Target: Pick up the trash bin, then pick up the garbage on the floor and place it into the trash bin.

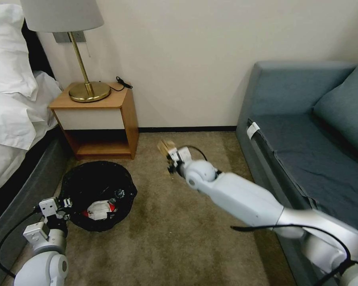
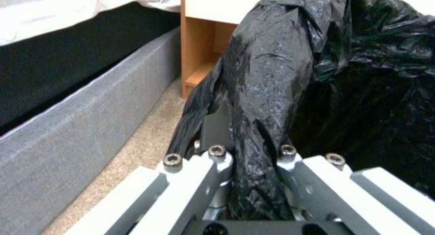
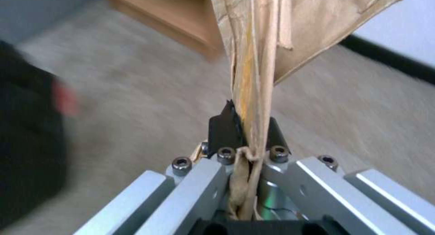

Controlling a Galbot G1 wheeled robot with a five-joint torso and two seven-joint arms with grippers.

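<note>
Right gripper (image 1: 168, 155) pinches the tan paper bag (image 1: 164, 146) (upright); left gripper (image 1: 63, 206) clamps the trash bin (image 1: 97, 194) rim.

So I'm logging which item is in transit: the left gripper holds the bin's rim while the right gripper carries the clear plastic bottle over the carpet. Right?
Not quite: the right gripper is shut on a tan paper bag, not a bottle, as the right wrist view shows. The rest stands: the left gripper pinches the trash bin at its bag-covered rim, and the bag is carried above the carpet.

Glossy crinkled black plastic bag (image 2: 272, 75), creased matt tan paper bag (image 3: 290, 27), rough carpet (image 1: 179, 246)
</note>
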